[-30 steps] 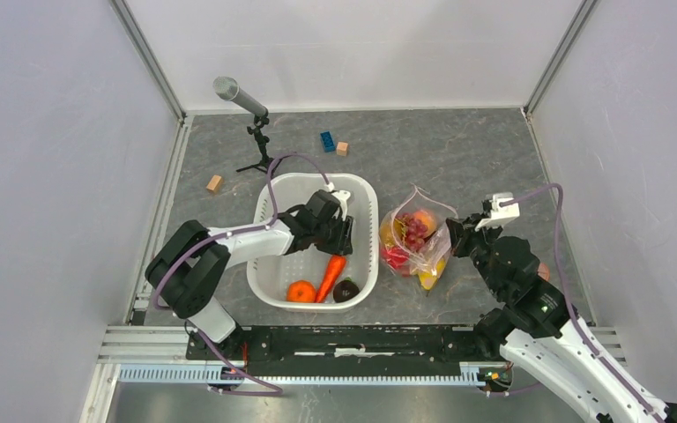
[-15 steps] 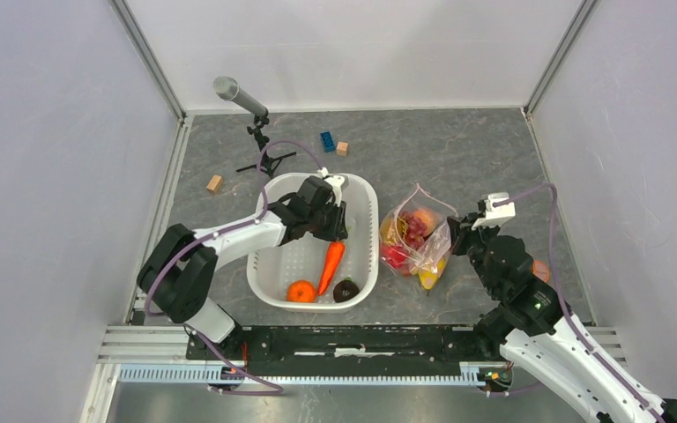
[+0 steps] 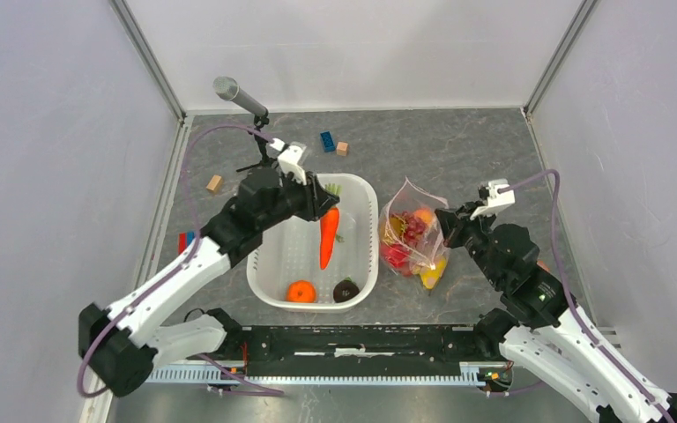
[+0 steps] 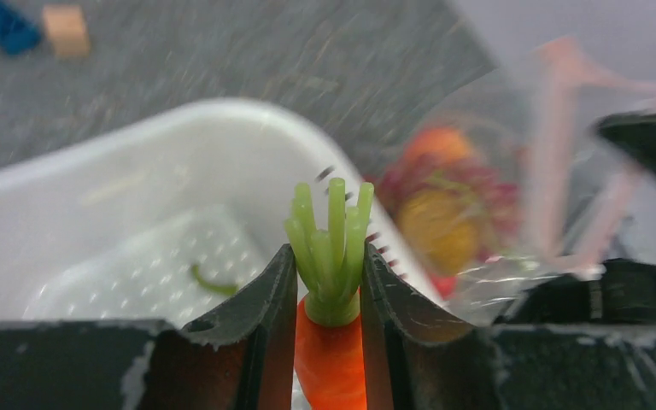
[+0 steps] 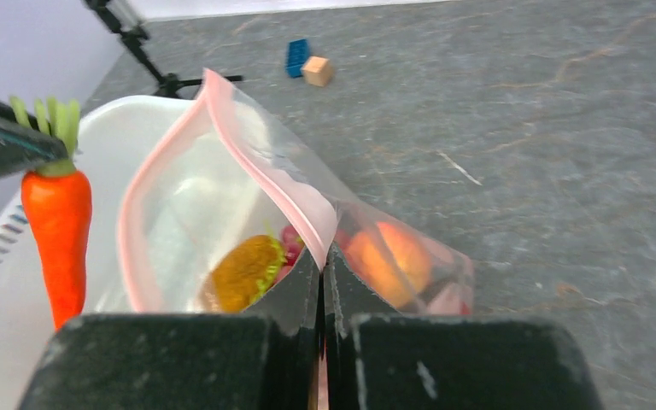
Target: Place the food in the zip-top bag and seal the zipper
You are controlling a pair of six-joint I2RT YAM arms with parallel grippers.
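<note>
My left gripper [image 3: 321,200] is shut on the orange carrot [image 3: 327,236] at its green top and holds it hanging over the white basin [image 3: 363,189]; the left wrist view shows the carrot [image 4: 331,359] between the jaws. My right gripper [image 3: 445,220] is shut on the pink zipper edge [image 5: 260,166] of the clear zip-top bag [image 3: 412,231] and holds its mouth open. Grapes, a yellow fruit [image 5: 241,273] and an orange [image 5: 390,254] lie in the bag. An orange fruit [image 3: 300,291] and a dark fruit [image 3: 345,291] lie in the basin.
A microphone on a small tripod [image 3: 249,110] stands behind the basin. A blue block [image 3: 327,141] and a wooden block [image 3: 342,148] lie at the back, another wooden block [image 3: 214,183] at the left. Grey walls close in both sides.
My left gripper has lifted the carrot out of the basin and swung up and back. My right gripper has raised the bag's mouth a little.
</note>
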